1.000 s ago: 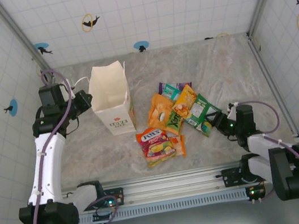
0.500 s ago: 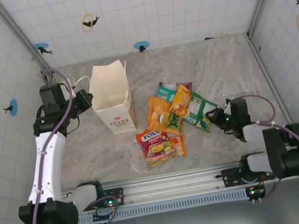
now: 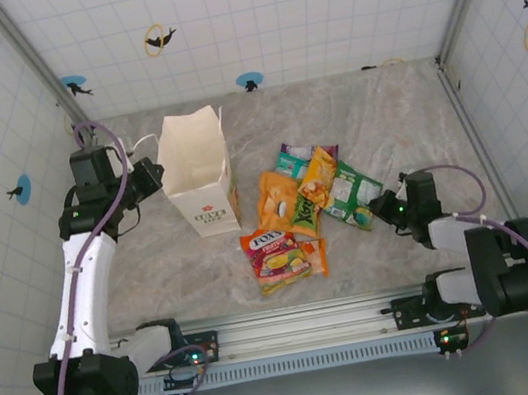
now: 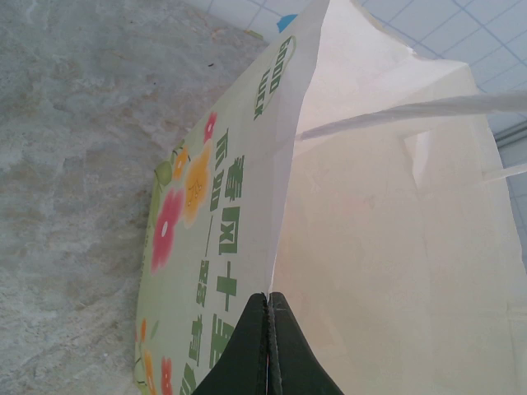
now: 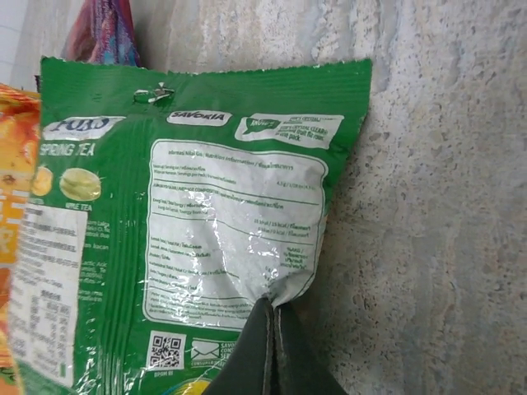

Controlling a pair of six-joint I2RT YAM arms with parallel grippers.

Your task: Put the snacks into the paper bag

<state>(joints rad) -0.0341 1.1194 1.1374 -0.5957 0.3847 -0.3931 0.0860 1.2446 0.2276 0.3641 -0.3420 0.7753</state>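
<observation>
Below, snacks (image 3: 280, 200) lie on grey marbled tabletop (image 3: 382, 117) ringed by dolphin-print tiled walls (image 3: 244, 18).

Just past my black right gripper (image 5: 270, 309) lies the green packet (image 5: 206, 189) — glossy, with a white text panel. Left of the jaws is an orange packet (image 5: 12, 148), and far ahead a purple packet (image 5: 103, 33). At my left gripper (image 4: 268, 300), the paper bag (image 4: 214, 230) is cream with pink and orange flowers and green lettering — the table (image 4: 74, 123) is grey and marbled.
</observation>
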